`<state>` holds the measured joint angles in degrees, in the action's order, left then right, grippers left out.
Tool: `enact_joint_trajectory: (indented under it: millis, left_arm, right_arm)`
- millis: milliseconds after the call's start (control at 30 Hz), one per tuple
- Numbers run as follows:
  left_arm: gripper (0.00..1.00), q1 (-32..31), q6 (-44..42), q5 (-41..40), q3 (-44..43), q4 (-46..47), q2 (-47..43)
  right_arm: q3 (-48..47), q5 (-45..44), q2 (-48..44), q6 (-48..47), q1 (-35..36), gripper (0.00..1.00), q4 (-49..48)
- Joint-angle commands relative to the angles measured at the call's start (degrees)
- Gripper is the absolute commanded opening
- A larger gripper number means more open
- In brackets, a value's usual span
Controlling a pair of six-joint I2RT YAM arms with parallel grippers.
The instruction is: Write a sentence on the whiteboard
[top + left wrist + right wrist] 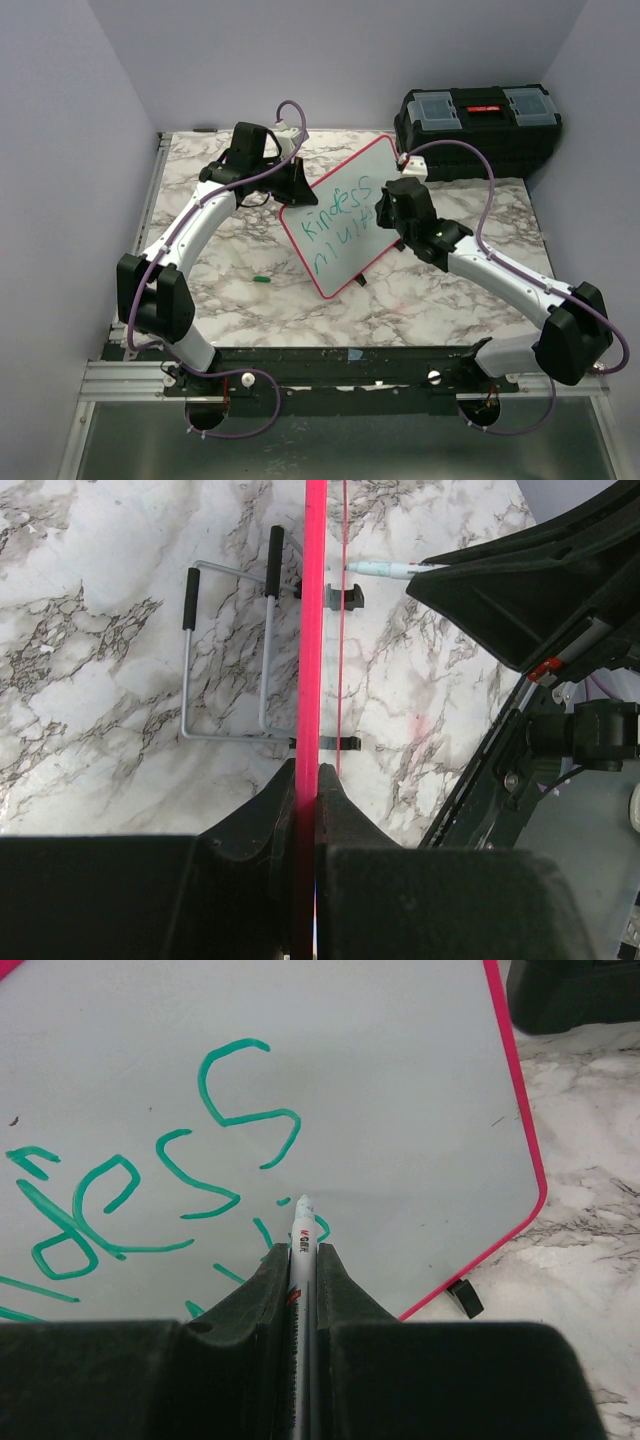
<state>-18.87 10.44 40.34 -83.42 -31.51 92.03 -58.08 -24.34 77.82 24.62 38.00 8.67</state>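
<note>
The whiteboard (pixel 368 166), white with a red-pink rim, stands tilted on the marble table. My left gripper (pixel 297 186) is shut on its left edge; in the left wrist view the rim (pixel 315 630) runs edge-on between the closed fingers (pixel 307 776). The sentence (pixel 338 212) is green, "Kindess" above a scribbly second line. My right gripper (pixel 386 212) is shut on a white marker (pixel 303 1228), whose green tip is at the board (pixel 400 1080) by the second line, below the "ss" (pixel 230 1150). The marker also shows in the left wrist view (pixel 385 569).
A black toolbox (pixel 478 125) stands at the back right, close behind the board; its corner shows in the right wrist view (pixel 570 995). A green marker cap (pixel 261 279) lies on the table left of the board. The board's wire stand (pixel 230 650) lies behind it.
</note>
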Motion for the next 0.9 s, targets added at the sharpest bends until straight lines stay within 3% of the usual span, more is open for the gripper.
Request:
enact_joint_trajectory:
  millis: [0, 867]
  left_arm:
    - [0.0, 0.2, -3.8, -4.3, 0.7, 0.8, -1.9]
    - [0.0, 0.2, -3.8, -4.4, 0.6, 0.7, -1.8]
  right_arm:
    - [0.5, -1.4, -2.6, 0.5, -0.7, 0.01, -0.8]
    - [-0.6, 4.0, 2.7, 0.7, -3.5, 0.01, -4.1]
